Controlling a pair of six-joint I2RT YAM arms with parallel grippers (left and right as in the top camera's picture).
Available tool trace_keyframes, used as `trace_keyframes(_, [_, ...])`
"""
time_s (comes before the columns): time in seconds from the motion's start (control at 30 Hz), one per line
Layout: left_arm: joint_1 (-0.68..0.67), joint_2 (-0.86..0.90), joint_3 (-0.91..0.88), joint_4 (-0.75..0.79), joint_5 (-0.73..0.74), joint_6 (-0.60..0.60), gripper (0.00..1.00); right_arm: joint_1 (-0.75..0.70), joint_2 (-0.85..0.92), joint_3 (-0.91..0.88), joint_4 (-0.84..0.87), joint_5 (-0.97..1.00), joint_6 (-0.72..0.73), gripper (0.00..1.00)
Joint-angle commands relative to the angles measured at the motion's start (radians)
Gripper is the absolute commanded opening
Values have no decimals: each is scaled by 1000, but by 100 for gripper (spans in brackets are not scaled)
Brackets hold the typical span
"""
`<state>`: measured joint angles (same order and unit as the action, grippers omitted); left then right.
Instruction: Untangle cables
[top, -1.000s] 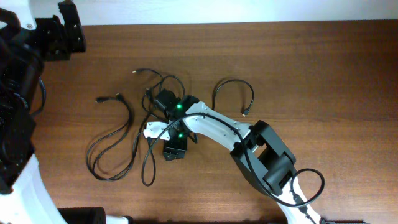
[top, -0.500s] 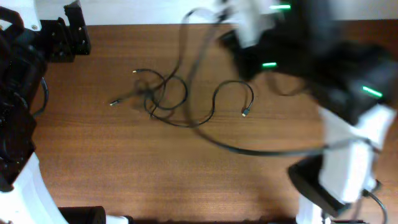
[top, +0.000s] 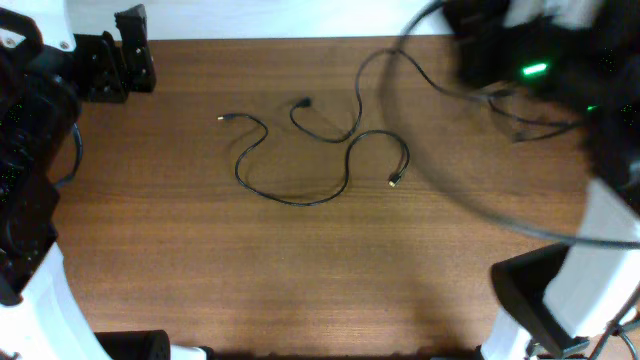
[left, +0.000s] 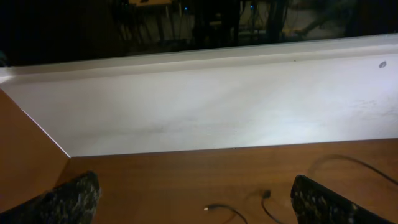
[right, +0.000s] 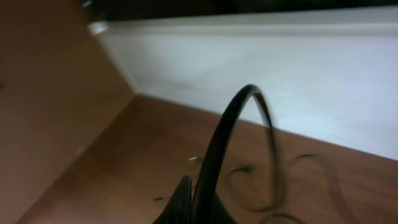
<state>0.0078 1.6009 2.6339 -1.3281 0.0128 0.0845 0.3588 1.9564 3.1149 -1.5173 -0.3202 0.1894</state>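
The right gripper (right: 189, 208), blurred at the wooden table's (top: 200, 280) 2 o'clock corner, pinches one thin black cable (top: 357, 105) that rises from between its jaws. That cable's plug (top: 302, 102) lies at 12 o'clock. The second cable (top: 300, 203) snakes flat mid-table, apart from both grippers. The left gripper (left: 194, 202), at 10 o'clock, stands wide and empty.

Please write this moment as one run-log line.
left pincer: open, empty | right pincer: grips cable | other cable: flat on table
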Motion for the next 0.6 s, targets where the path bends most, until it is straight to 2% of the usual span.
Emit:
trace_keyframes(0.0, [2,5,-7,3,11,-2,99,216,-2,3,14,256,-39,4])
trace_keyframes(0.07, [2,5,-32,10,11,-2,99,175,-15,3,-47,521,-53,4])
trace_keyframes(0.1, [2,6,-52,13,11,-2,99,92,-25,3,-72,532,-62,4])
trace_keyframes(0.13, [2,8,-66,17,11,-2,99,16,-34,4,-76,505,-62,4])
trace_keyframes(0.17, [2,12,-83,26,24,-2,99,-137,-43,4,-71,357,-62,4])
trace_keyframes(0.2, [2,16,-97,34,66,-2,99,-208,-43,4,-68,262,-62,4])
trace_keyframes(0.23, [2,22,-109,44,126,-2,99,-293,-40,3,-65,143,-62,4])
trace_keyframes(0.3, [2,69,-130,59,337,-1,99,-389,-38,3,-66,41,-62,4])
trace_keyframes(0.43, [-78,255,-130,16,694,58,99,-399,-40,3,-80,32,-65,4])
trace_keyframes(0.5, [-179,393,-130,-36,860,248,98,-399,-41,4,-93,32,-84,4])
trace_keyframes(0.53, [-224,448,-130,-95,893,480,98,-399,-41,4,-104,32,-112,4])
trace_keyframes(0.57, [-275,502,-130,-198,877,779,98,-399,-41,4,-119,31,-131,4])
